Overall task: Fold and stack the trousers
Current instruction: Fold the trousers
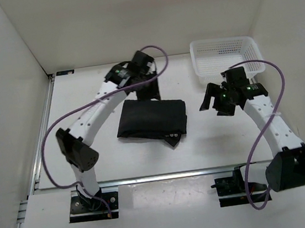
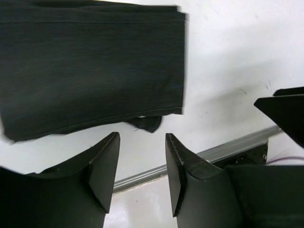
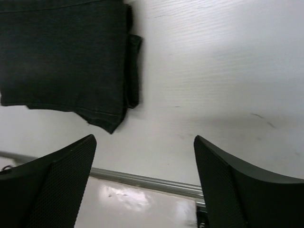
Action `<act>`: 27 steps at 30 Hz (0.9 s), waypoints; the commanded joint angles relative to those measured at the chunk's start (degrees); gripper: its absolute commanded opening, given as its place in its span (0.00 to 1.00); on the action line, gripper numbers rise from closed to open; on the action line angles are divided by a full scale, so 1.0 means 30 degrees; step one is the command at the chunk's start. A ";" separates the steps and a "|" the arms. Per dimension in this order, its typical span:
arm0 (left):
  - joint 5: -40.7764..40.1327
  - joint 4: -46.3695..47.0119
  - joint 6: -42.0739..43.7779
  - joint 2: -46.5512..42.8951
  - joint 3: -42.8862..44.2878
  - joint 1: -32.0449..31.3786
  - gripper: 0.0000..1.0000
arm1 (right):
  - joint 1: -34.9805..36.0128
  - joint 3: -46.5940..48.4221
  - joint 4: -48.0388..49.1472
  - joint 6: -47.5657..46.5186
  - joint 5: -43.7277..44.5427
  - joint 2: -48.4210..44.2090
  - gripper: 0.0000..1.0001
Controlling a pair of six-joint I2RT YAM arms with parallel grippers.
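Left gripper (image 2: 142,173) fingers (image 2: 102,168) stand partly apart with nothing between them, up over the far edge of the folded black trousers (image 2: 90,66), which lie flat as a dark rectangle on the white table (image 1: 119,162). Right gripper (image 3: 145,183) has its fingers (image 3: 61,183) spread wide and holds nothing, off to the right side of the trousers and not touching them. Farther back and to the right of the trousers sits a white mesh basket (image 1: 221,40), and only its own mesh floor shows inside.
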 commanded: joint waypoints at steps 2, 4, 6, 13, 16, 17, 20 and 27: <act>-0.0892 0.0345 0.0484 -0.3251 -0.2390 0.1662 0.52 | -0.0032 0.0107 0.3324 0.0324 -0.5755 0.3262 0.83; -0.1621 0.0111 0.0660 -0.3604 -0.3587 0.1925 0.52 | 0.0637 0.0312 0.4324 0.0939 -0.6826 0.4928 0.82; -0.1800 0.0111 0.0660 -0.4131 -0.4324 0.2133 0.52 | 0.1253 0.0490 0.4826 0.1115 -0.6829 0.5958 0.82; -0.0845 0.1922 0.0950 -0.4951 -0.9446 0.4413 0.72 | 0.3012 0.0548 0.6057 0.1467 -0.6568 0.9068 0.57; 0.0334 0.3268 0.1127 -0.5362 -1.2520 0.6549 0.83 | 0.3481 0.0548 0.6233 0.1468 -0.5954 0.9069 0.56; 0.0716 0.3507 0.1129 -0.5364 -1.2849 0.6934 0.83 | 0.3657 0.0548 0.6233 0.1468 -0.5950 0.9301 0.56; 0.1306 0.3890 0.1537 -0.5364 -1.3319 0.7433 0.83 | 0.4125 0.0898 0.6233 0.1468 -0.5660 1.0093 0.57; 0.1306 0.3890 0.1742 -0.5215 -1.3146 0.7435 0.75 | 0.5180 0.1542 0.5444 0.1674 -0.4196 0.9219 0.00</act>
